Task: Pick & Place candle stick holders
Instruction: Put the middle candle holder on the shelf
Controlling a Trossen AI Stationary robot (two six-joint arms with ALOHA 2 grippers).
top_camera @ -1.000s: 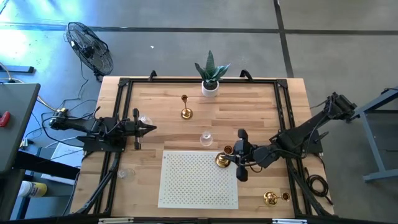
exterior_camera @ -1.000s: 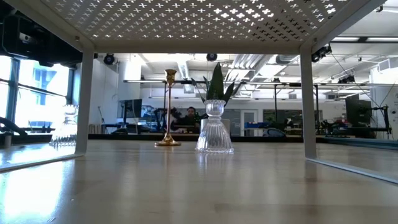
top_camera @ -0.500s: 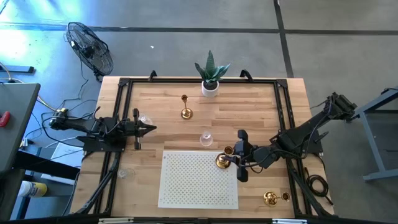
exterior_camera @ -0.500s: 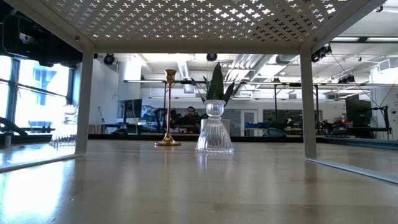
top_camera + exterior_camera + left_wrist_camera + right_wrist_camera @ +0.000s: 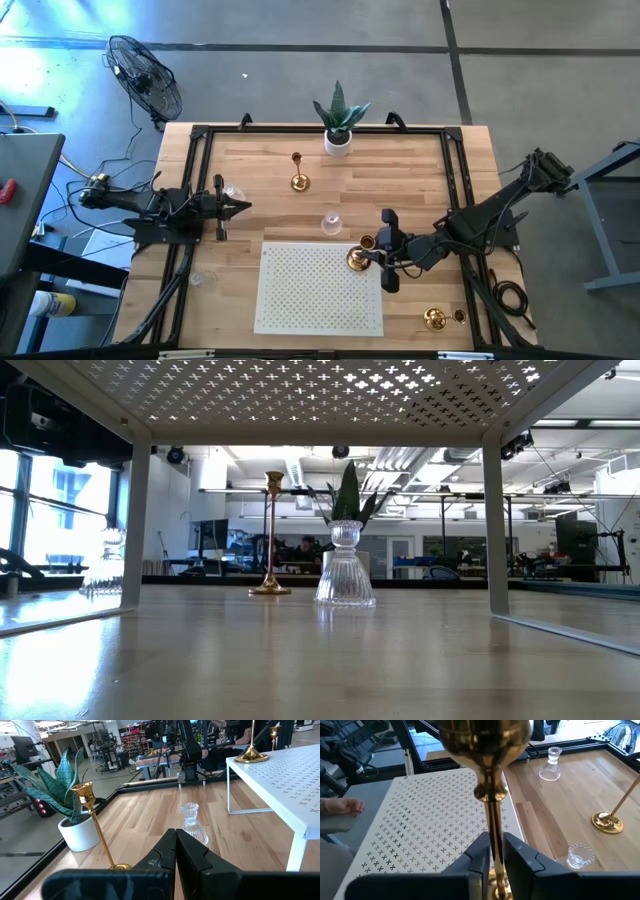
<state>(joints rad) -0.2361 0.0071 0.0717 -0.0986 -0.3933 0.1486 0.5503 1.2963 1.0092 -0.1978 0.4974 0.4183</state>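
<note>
A gold candle stick holder (image 5: 357, 259) stands upright at the far right corner of the white perforated stand (image 5: 315, 295), with my right gripper (image 5: 370, 256) shut on it. A second gold holder (image 5: 297, 178) stands on its round base on the table's far side. A third (image 5: 435, 318) is at the near right. Clear glass holders stand at mid-table (image 5: 331, 222), beside my left gripper (image 5: 235, 191) and at the near left (image 5: 200, 280). My left gripper (image 5: 244, 208) waits shut at the table's left. My right gripper pinches the gold holder's thin stem (image 5: 494, 827) between its two fingers, low on the stem, just above the round base (image 5: 498, 889). The fingers come from the table's right, slanting slightly down, and lie across the stem. The holder is upright, its base on the stand's top (image 5: 251, 755).
A white pot with a green plant (image 5: 338, 122) stands at the far edge. Black rails (image 5: 320, 130) frame the table. The stand's legs (image 5: 494, 520) rise from the tabletop. A person's hand (image 5: 341, 807) shows beyond the stand in the right wrist view.
</note>
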